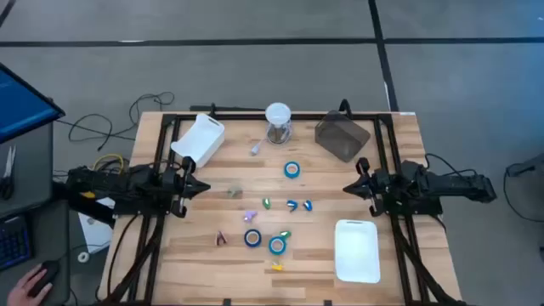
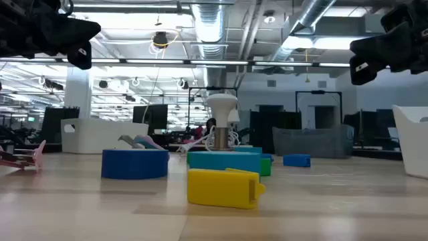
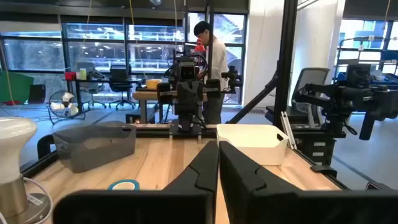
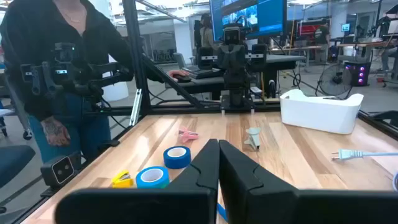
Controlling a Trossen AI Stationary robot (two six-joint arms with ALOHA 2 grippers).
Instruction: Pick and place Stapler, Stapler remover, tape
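from above, my left claw [image 1: 202, 185] sat at the left side of the counter [image 1: 204, 255], fingers pinched together on nothing. my right claw [image 1: 350, 189] mirrored it at the right side, just as tightly closed and just as empty. both hung above the wood, clear of everything.

three blue tape rolls lay between them. one roll [image 1: 291, 170] was up toward the middle, near a clear jar with a white lid [image 1: 278, 123]. the other two sat side by side nearer the front edge: a darker roll [image 1: 252, 239] and a lighter roll [image 1: 277, 246], close together but i couldn't tell if they touched. a small yellow piece [image 1: 276, 266] lay just in front of them, and a pink piece [image 1: 220, 239] lay to their left. a row of tiny green and blue pieces [image 1: 291, 205] ran across the centre.

one white tray [image 1: 198, 138] was at the far left corner, tilted. another white tray [image 1: 357, 249] sat at the front right, beside my right arm. a grey bin [image 1: 342, 136] stood at the far right.

i couldn't make out which small piece was the stapler or the remover.

through the right wrist view, a person in a dark top [image 4: 59, 56] stood beyond the counter's edge.
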